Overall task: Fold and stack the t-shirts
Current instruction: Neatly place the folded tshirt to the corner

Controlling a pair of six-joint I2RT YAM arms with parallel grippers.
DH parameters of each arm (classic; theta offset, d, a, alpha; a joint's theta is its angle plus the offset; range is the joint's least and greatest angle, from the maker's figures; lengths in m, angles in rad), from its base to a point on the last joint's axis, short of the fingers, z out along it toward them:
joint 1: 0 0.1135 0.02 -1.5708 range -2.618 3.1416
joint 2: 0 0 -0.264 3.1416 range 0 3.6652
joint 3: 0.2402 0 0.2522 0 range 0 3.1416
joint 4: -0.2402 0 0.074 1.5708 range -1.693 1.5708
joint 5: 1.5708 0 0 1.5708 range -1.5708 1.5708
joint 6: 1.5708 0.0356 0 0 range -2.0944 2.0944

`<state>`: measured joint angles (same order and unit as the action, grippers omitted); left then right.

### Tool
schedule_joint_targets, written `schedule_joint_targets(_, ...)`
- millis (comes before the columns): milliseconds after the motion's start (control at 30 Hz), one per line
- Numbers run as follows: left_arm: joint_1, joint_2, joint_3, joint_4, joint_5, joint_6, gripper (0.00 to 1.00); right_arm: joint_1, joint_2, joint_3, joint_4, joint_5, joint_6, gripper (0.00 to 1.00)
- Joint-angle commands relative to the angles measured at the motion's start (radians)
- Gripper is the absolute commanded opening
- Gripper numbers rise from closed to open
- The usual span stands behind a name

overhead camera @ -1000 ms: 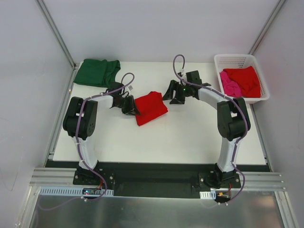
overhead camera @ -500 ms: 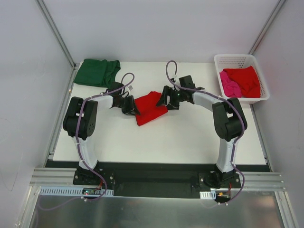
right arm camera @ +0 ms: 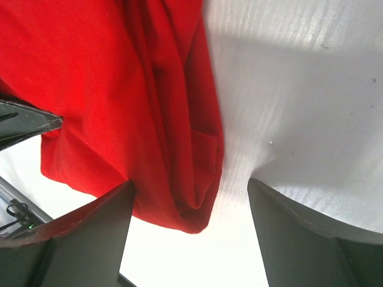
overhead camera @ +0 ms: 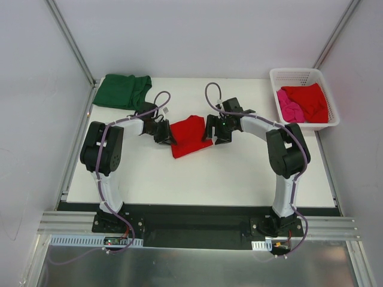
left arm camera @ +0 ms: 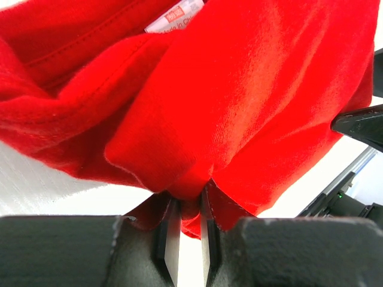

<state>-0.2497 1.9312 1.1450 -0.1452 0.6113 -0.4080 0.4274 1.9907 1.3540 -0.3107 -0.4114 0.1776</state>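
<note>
The basket (overhead camera: 296, 76) holds a red t-shirt (overhead camera: 310, 98) and a pink t-shirt (overhead camera: 288, 109). On the tabletop (overhead camera: 239, 173), the left fingers (left arm camera: 172, 239) pinch another red shirt (overhead camera: 190, 136), and the right fingers (right arm camera: 90, 239) are spread at its edge.

You've got the bright red t-shirt (overhead camera: 190, 136) mid-table, folded into a rough, skewed rectangle. Its left edge is bunched up and pinched in the left gripper (left arm camera: 187, 233), and its white neck label (left arm camera: 173, 17) peeks out at the top of the left wrist view. Its right edge lies in soft layered folds on the table (overhead camera: 239, 173). Far left, your dark green t-shirt (overhead camera: 122, 91) sits folded at the corner. Far right, a second red t-shirt (overhead camera: 310, 100) and a pink t-shirt (overhead camera: 288, 109) lie crumpled together in the basket (overhead camera: 299, 75).
</note>
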Motion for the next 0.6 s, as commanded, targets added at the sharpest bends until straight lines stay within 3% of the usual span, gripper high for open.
schedule_joint_targets(0,-0.016,0.028,0.059,-0.100,-0.074,0.055,0.00,0.004,-0.047,0.019,-0.041,0.043,-0.027,0.79)
schedule_joint_targets(333,-0.016,-0.012,0.199,-0.203,-0.223,0.161,0.00,0.007,-0.050,-0.013,-0.002,0.003,-0.017,0.79)
schedule_joint_targets(567,-0.016,-0.002,0.424,-0.332,-0.379,0.273,0.00,0.005,-0.050,-0.038,0.022,-0.026,-0.007,0.79)
